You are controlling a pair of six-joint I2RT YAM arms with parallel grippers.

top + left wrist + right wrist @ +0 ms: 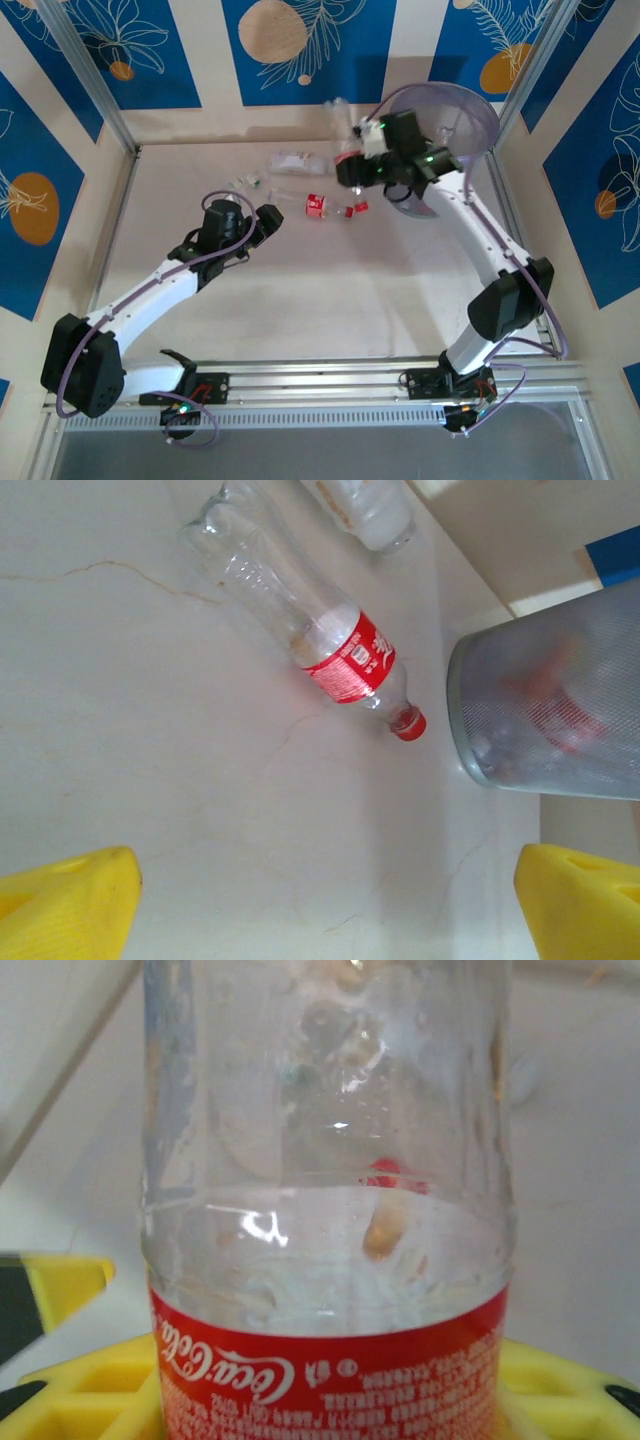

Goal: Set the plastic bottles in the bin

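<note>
Bottles, plastic, four counted.

Item one, held bottle [330,1210]: clear, with a red label in white script. It was clamped at its labelled waist between the yellow fingers [70,1400] of the right gripper [330,1410], whose jaws were closed against it. It was raised off the worktop [300,290], over the far right part, just beside the bin [470,110].

Bin: pale purple, translucent, round, at the far right corner of the worktop. Blurred red shapes showed through its wall; what they were could not be told.

Left gripper [325,875]: jaws spread wide with nothing between them, over the middle of the worktop, short of the lying bottle.

Item two, lying bottle [345,660]: clear, with a red label and red cap. It lay on its side near the middle of the far edge, cap toward the bin but apart from it.

Item three, whitish-label bottle [365,510]: on its side, just beyond item two, nearer the far edge.

Item four, small bottle [250,182]: on the worktop left of the others; label too small to read.
</note>
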